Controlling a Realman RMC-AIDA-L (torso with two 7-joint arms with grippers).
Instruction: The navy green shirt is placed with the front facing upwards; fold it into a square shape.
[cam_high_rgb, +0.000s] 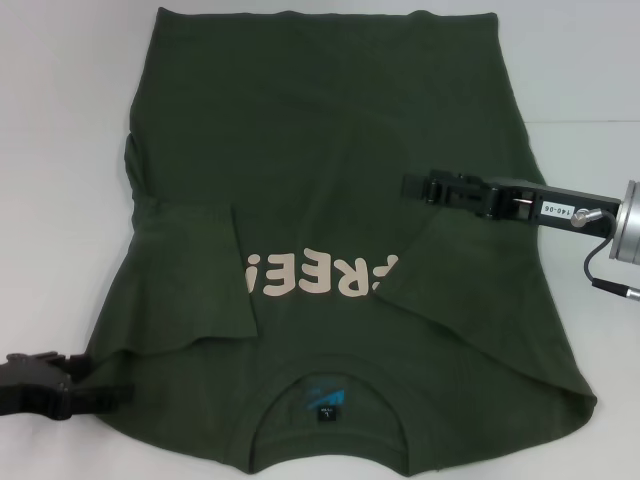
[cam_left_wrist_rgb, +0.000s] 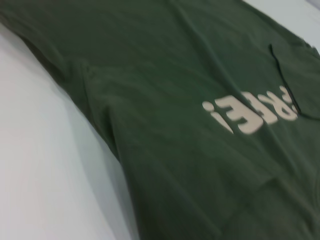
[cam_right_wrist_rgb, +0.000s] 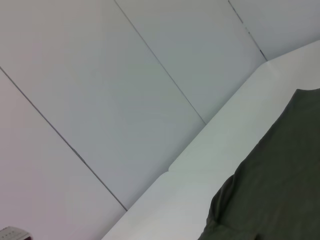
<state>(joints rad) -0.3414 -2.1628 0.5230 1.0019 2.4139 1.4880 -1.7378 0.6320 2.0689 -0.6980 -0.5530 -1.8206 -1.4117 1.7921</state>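
Observation:
The navy green shirt (cam_high_rgb: 330, 130) lies flat with its front up and its collar nearest me. Cream lettering (cam_high_rgb: 320, 277) crosses the chest, and a small blue and black neck label (cam_high_rgb: 325, 400) sits inside the collar. Both sleeves are folded inward: one flap (cam_high_rgb: 190, 280) on the left, one (cam_high_rgb: 440, 270) on the right covering the end of the lettering. My left gripper (cam_high_rgb: 110, 393) is low at the shirt's near left shoulder edge. My right gripper (cam_high_rgb: 408, 186) hovers over the right half of the shirt, pointing left. The left wrist view shows the shirt (cam_left_wrist_rgb: 165, 75) and lettering (cam_left_wrist_rgb: 250, 112).
The shirt rests on a white table (cam_high_rgb: 60, 150), with bare surface along its left and right sides. In the right wrist view, the shirt's edge (cam_right_wrist_rgb: 280, 190) lies on the table (cam_right_wrist_rgb: 215, 165) before a pale panelled wall (cam_right_wrist_rgb: 125, 90).

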